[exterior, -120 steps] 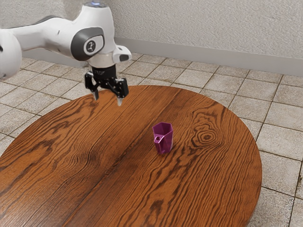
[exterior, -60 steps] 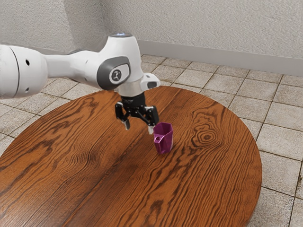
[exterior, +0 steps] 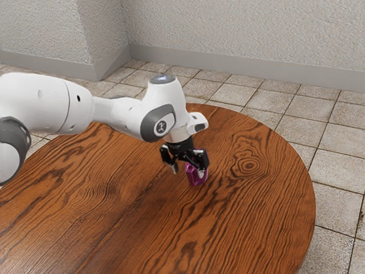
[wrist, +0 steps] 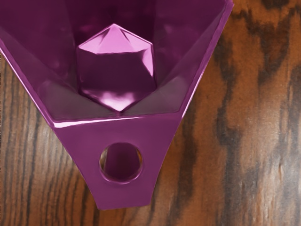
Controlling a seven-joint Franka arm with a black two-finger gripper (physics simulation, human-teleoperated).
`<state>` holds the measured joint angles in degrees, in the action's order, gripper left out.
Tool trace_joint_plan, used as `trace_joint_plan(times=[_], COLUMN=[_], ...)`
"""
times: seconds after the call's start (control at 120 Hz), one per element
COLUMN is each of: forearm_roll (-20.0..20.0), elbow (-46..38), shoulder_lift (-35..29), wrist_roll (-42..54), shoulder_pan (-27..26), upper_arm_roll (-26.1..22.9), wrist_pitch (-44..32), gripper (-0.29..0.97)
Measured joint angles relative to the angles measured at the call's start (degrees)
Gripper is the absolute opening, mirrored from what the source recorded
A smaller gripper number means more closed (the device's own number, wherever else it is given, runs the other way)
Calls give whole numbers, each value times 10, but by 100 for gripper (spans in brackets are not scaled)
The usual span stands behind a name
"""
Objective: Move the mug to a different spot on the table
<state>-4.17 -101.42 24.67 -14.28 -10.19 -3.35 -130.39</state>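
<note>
Jaws open, low over the mug (exterior: pixel 197 178). Looks light, stiff, glossy (slip risk); grip opposite flat walls.

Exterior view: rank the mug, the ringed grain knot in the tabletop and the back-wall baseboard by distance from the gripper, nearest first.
1. mug: directly under the gripper, between its fingers.
2. grain knot: in the table, toward the exterior view's right.
3. baseboard: beyond the table, at the foot of the wall.
</note>
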Motion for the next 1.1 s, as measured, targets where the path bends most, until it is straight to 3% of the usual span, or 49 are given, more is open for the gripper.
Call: trace_joint_plan(times=[0.35, 0.725, 1.1], forearm_roll=[23, 23, 31], elbow=[5, 4, -18], shoulder_lift=[20, 52, 38], wrist_roll=[0, 0, -12], shoulder_pan=[8, 8, -10], upper_arm_roll=[0, 0, 19], wrist_pitch=[-44, -103, -120], gripper=[34, 22, 12])
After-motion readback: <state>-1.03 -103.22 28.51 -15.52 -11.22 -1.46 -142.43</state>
